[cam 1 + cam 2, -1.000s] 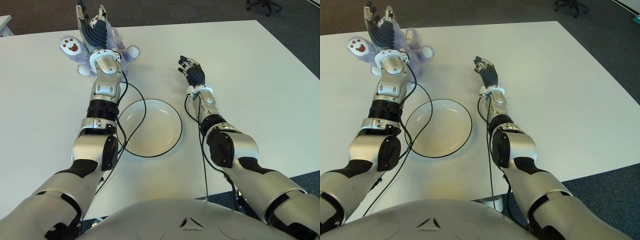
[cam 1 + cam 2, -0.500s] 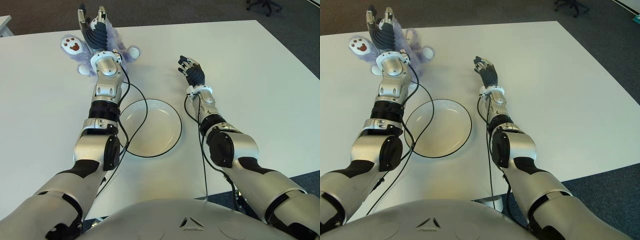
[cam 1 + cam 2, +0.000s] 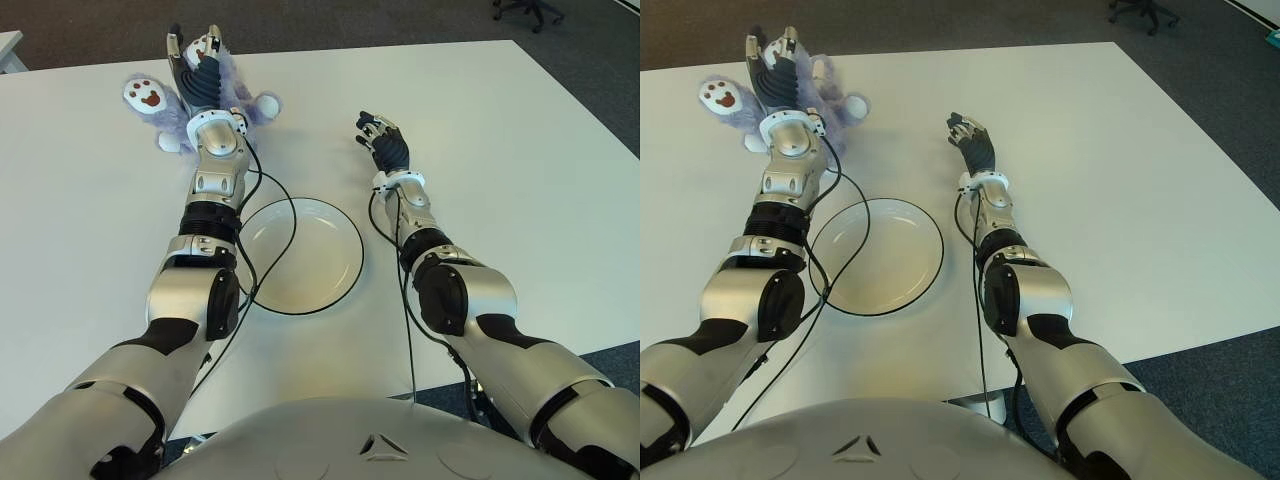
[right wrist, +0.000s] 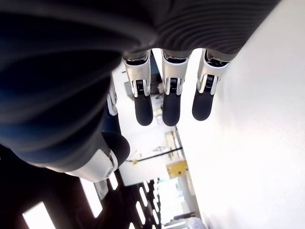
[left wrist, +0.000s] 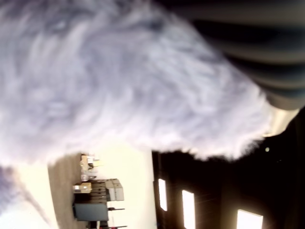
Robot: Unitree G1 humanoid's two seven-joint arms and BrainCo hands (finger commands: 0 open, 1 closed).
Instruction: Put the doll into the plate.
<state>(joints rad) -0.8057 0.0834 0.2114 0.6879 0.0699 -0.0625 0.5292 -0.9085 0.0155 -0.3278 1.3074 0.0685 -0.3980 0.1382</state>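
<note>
On the white table (image 3: 520, 150), my left hand (image 3: 200, 75) lies over the doll (image 3: 160, 105), fingers spread, gripping nothing. The plate (image 3: 300, 255) sits nearer me; my right hand (image 3: 385, 140) hovers relaxed, holding nothing.

Head stereo overlooks table (image 3: 520, 150); wrist cameras close-up.

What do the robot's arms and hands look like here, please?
Both arms are silver metal with black joint bands and black elbow covers; thin black cables run loosely along each. The left robot hand and right robot hand have dark ribbed palms, silver finger segments and black fingertips.
</note>
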